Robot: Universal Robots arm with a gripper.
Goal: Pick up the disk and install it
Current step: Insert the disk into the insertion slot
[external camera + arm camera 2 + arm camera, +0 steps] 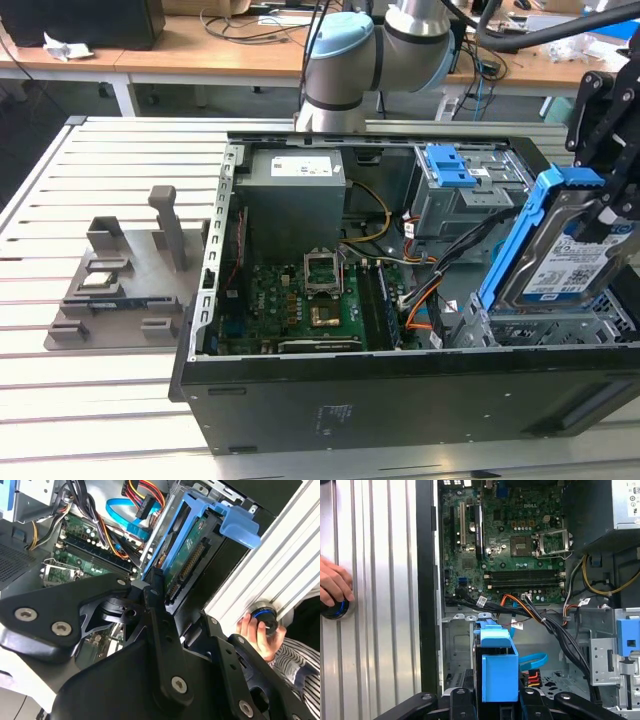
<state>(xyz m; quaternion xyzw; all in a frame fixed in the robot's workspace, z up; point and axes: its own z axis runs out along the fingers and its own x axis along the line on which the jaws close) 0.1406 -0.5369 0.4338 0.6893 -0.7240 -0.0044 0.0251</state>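
The disk (560, 255), silver with a white-and-blue label and a blue plastic frame, hangs tilted on edge over the metal drive cage (600, 322) at the front corner of the open computer case, on the exterior view's right. My black gripper (612, 212) is shut on its upper end. The lower end of the disk dips toward the cage. In the second wrist view the disk (192, 550) shows edge-on, its connector side facing me, held by the gripper (182, 602). The first wrist view looks down the blue frame (497, 672) between my fingers (461, 697).
The case (330, 400) lies open with a green motherboard (300, 300), a grey power supply box (295, 200), a blue latch piece (450, 165) and loose cables (420, 300). A grey fixture (125, 285) sits on the slatted table. A person's hand (332, 582) rests on a round button beside the case.
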